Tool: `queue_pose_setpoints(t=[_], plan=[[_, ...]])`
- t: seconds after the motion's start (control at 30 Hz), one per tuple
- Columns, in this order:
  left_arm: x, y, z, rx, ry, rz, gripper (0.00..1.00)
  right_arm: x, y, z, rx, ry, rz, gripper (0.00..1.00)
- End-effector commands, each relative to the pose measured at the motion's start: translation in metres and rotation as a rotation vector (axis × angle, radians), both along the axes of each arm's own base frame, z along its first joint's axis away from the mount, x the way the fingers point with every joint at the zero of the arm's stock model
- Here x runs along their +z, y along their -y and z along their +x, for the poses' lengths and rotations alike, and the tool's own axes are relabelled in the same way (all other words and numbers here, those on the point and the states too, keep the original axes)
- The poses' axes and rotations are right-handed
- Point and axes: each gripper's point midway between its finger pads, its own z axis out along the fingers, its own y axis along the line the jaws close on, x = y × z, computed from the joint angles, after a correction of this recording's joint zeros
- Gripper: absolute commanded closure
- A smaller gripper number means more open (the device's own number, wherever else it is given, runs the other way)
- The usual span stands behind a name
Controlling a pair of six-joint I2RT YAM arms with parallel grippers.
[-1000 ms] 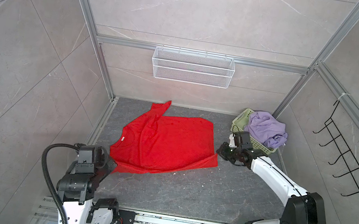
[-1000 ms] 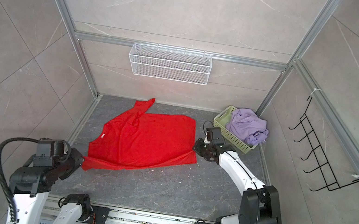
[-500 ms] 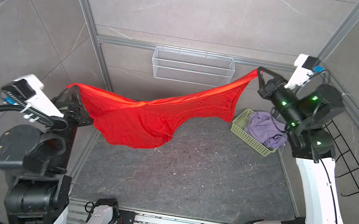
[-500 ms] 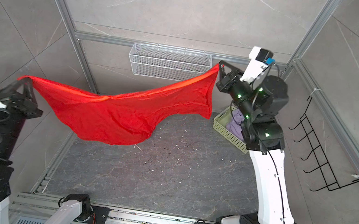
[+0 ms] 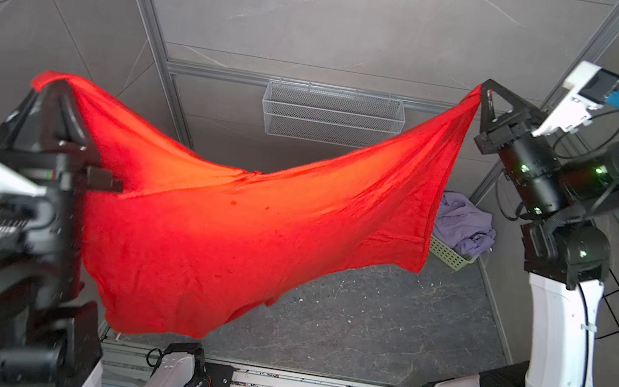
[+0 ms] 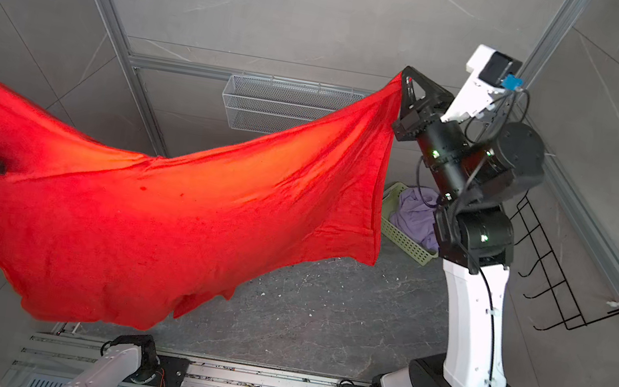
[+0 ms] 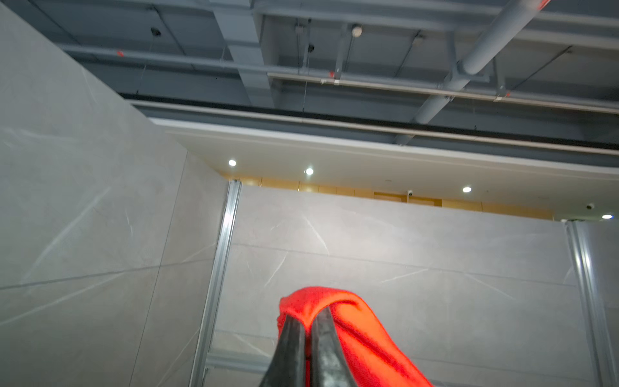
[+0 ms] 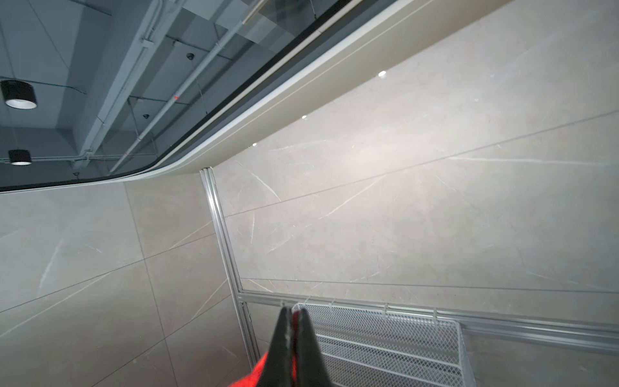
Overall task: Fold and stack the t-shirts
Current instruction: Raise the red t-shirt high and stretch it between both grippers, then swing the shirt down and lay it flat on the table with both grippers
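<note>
One red tee [image 5: 230, 232] (aloft) — one lilac tee [image 5: 463, 223]

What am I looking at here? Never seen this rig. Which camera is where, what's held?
Two robot arms stand at the front of a tiled booth. Two pictures come from one paired camera overhead and show nearly the same scene. The other two come from a camera on each wrist, here pointing up at walls and ceiling. The left hand and the right hand are each shut on an edge of the red t-shirt, which hangs stretched between them in the air. On the dark floor, the lilac t-shirt lies crumpled in a green basket by the right arm.
</note>
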Motion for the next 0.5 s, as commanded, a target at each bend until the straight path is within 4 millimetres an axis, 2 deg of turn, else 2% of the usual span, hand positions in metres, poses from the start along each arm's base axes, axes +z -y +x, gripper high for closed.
queue_pose_setpoints(t=[0.0,0.1,0.13,0.2,0.33,0.4,0.47], plan=[[-0.062,-0.028,0.120,0.055,-0.264,-0.082,1.00,-0.046,-0.016,0.071,-0.025,-0.142,-0.013,1.00],[-0.078,-0.042,0.154,0.113,-0.313,-0.095,1.00,-0.070,-0.029,0.108,0.015,-0.221,0.025,1.00],[-0.078,-0.046,0.160,0.131,-0.311,-0.099,1.00,-0.075,-0.033,0.117,0.029,-0.235,0.034,1.00],[-0.066,-0.051,0.161,0.155,-0.278,-0.088,1.00,-0.078,-0.036,0.130,0.037,-0.244,0.055,1.00],[-0.032,-0.048,0.152,0.163,-0.201,-0.036,1.00,-0.051,-0.024,0.128,0.034,-0.174,0.110,1.00],[-0.018,-0.046,0.142,0.169,-0.164,-0.018,1.00,-0.033,-0.013,0.117,0.015,-0.123,0.127,1.00],[-0.001,-0.044,0.122,0.182,-0.110,-0.003,1.00,-0.013,0.002,0.102,-0.018,-0.066,0.143,1.00]])
